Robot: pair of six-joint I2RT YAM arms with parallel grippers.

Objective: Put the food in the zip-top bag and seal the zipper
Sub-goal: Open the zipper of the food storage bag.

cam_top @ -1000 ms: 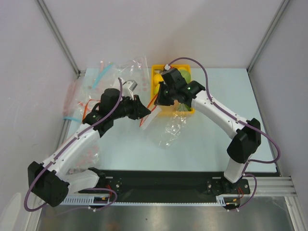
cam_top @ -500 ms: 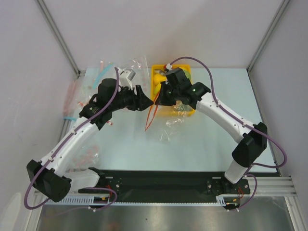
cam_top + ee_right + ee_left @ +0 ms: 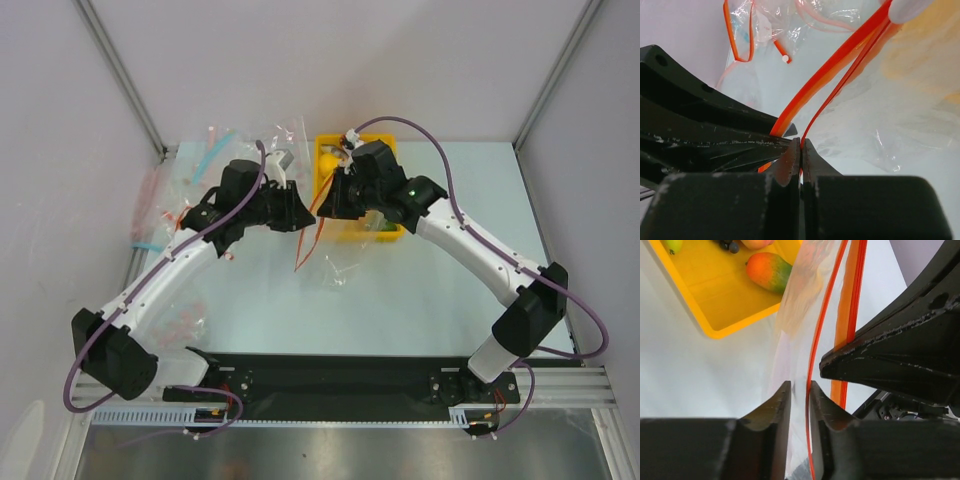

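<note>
**Bag mouth held up btw both grippers, nothing loaded yet**

R gripper is clamped tight on the zipper, prob lifting that edge so the zip-top bag hangs just left of the tray w/ its body trailing toward the near side. L gripper meets it almost tip to tip: jaws a narrow gap apart w/ clear film running through, so not pinching. Prob lining up on the other lip to spread the mouth. Bag looks empty. Food is in the tray: mango, grape bunch, peach, round green fruit; banana can't confirm. Spare pouches lie far left, not involved. Risk: thin film slips from L jaws and the mouth won't open.
</note>
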